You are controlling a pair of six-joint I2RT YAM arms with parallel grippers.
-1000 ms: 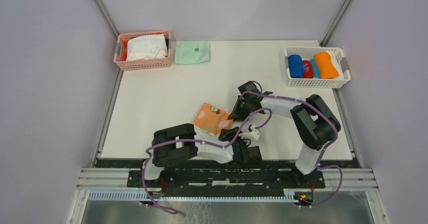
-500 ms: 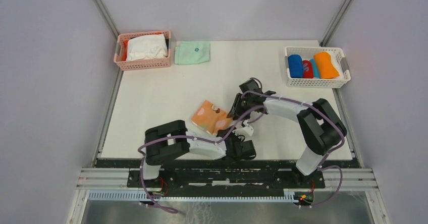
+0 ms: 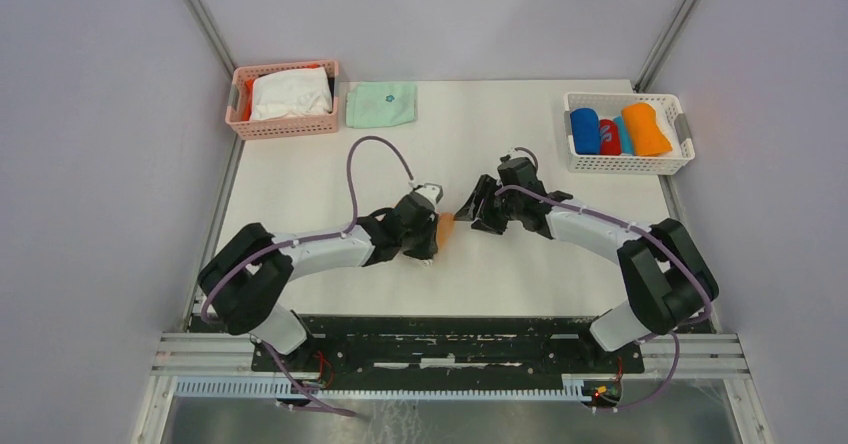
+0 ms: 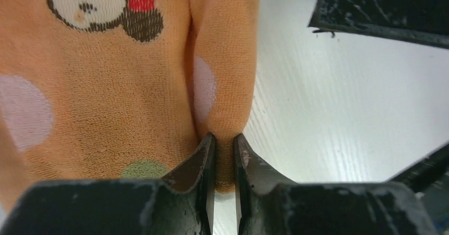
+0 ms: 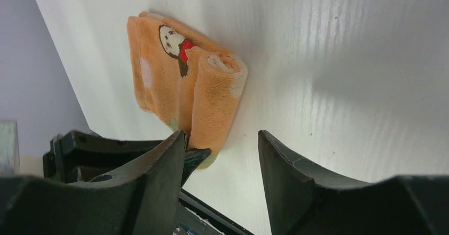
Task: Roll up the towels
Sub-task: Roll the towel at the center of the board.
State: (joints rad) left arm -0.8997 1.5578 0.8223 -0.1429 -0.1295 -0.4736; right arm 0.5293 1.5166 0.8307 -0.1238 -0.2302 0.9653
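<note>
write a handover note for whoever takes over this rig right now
Grippers: left gripper has its jaws shut, pinching the rolled edge of the peach dotted towel on the table. The right gripper has its jaws open at the roll's end and holds nothing.
Done: blue towel and orange towel lie rolled in the white basket.
To do: the peach dotted towel is only partly rolled; finish the roll, then probably add it to the white basket.
</note>
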